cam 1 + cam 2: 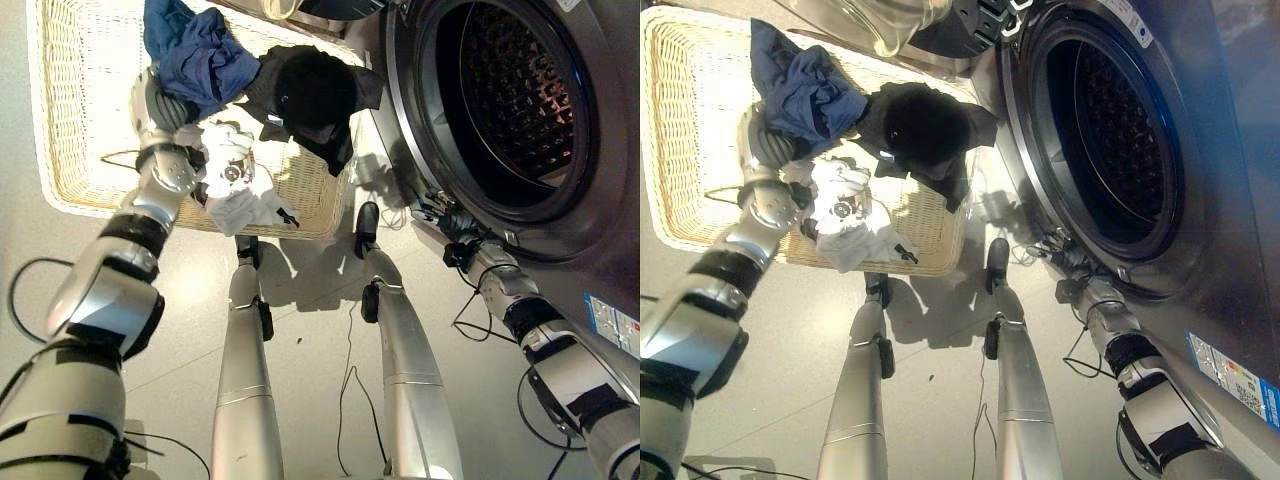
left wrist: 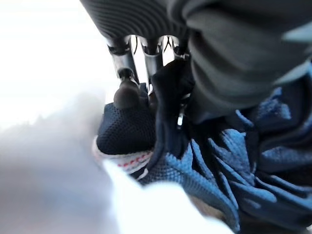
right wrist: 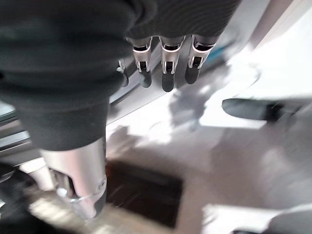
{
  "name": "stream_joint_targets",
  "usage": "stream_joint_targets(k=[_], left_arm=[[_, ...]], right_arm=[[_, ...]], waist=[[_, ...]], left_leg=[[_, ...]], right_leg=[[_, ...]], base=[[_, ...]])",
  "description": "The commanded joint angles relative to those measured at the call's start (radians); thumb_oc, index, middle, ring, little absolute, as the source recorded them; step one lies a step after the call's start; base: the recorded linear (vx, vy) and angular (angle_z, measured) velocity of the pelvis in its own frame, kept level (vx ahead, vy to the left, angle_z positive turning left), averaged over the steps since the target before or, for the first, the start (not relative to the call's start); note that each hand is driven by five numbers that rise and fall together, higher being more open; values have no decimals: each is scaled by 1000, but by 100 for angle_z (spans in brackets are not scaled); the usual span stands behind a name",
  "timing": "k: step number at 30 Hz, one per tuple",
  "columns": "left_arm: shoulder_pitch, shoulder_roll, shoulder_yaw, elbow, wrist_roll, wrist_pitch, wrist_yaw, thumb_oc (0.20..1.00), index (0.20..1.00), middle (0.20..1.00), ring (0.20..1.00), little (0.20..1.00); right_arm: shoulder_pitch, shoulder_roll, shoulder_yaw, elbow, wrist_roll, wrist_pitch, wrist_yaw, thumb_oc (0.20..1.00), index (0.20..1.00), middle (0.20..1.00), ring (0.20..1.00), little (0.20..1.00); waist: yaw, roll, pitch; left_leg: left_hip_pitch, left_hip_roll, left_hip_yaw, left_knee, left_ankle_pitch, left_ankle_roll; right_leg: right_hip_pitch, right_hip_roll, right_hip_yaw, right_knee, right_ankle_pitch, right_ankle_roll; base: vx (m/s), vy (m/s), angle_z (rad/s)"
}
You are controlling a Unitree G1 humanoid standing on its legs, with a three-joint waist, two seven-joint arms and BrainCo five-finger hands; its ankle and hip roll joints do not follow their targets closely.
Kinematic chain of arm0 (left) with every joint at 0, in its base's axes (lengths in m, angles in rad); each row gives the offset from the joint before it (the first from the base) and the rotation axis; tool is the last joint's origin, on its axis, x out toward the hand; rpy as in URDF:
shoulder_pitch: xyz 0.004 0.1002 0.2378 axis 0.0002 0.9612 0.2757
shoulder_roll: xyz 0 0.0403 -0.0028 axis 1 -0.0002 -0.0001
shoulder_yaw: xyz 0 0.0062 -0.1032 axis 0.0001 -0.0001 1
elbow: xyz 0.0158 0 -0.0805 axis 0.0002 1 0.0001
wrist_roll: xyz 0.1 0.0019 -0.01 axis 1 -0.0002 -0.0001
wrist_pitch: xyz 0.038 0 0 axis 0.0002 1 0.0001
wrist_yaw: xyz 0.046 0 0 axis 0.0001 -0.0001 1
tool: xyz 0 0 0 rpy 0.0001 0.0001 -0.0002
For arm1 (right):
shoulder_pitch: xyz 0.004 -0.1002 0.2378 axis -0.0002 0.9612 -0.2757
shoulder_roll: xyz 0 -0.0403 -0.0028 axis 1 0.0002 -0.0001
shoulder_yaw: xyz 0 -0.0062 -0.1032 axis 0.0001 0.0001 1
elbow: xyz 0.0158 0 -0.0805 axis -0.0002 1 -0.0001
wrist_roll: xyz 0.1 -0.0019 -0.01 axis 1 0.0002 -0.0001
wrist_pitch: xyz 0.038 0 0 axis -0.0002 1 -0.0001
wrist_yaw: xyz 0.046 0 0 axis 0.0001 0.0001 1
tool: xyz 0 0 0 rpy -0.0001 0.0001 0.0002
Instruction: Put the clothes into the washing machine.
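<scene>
Upper left, our left hand grips the soft blue cloth, light and limp; our right hand hangs relaxed, empty

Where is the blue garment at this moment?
In the left eye view, the crumpled blue garment lies in the woven wicker laundry basket, at the left hand, beside the black garment.

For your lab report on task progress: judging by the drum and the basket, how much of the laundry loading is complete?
The drum looks empty. The left hand grips the blue garment over the wicker basket. The black garment and the white garment remain in the basket. The right hand hangs open.
</scene>
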Motion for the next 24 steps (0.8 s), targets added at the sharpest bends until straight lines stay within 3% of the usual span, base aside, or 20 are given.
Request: stream_joint_targets(k=[1,7,13,24], left_arm=[[65,-42,79,-109,21,-147,64,200,200,200,200,200],[216,-110,121,-323,198,-239,112,200,200,200,200,200],[308,-119,144,-510,342,-251,122,200,200,200,200,200],[301,-52,77,-713,687,-149,133,200,200,200,200,200]], right_arm=[[75,12,-34,-170,49,-54,-68,1000,1000,1000,1000,1000],[146,34,-94,-414,51,-36,-49,1000,1000,1000,1000,1000],[201,62,-102,-623,35,5,-13,1000,1000,1000,1000,1000],[183,46,-52,-822,84,77,81,1000,1000,1000,1000,1000]], waist=[[17,18,-17],[37,39,-17],[51,54,-17],[65,71,-17]], left_leg=[[-21,-115,-27,32,-30,68],[-19,-123,-36,22,-27,76],[-9,-132,-43,19,-24,85],[-5,-137,-44,20,-15,92]], right_leg=[[17,56,-35,-25,35,82],[9,46,-40,-3,23,82],[18,28,-54,2,16,84],[23,13,-68,8,15,86]], base=[[-10,-27,3],[1,0,3],[0,-5,2],[1,-2,2]])
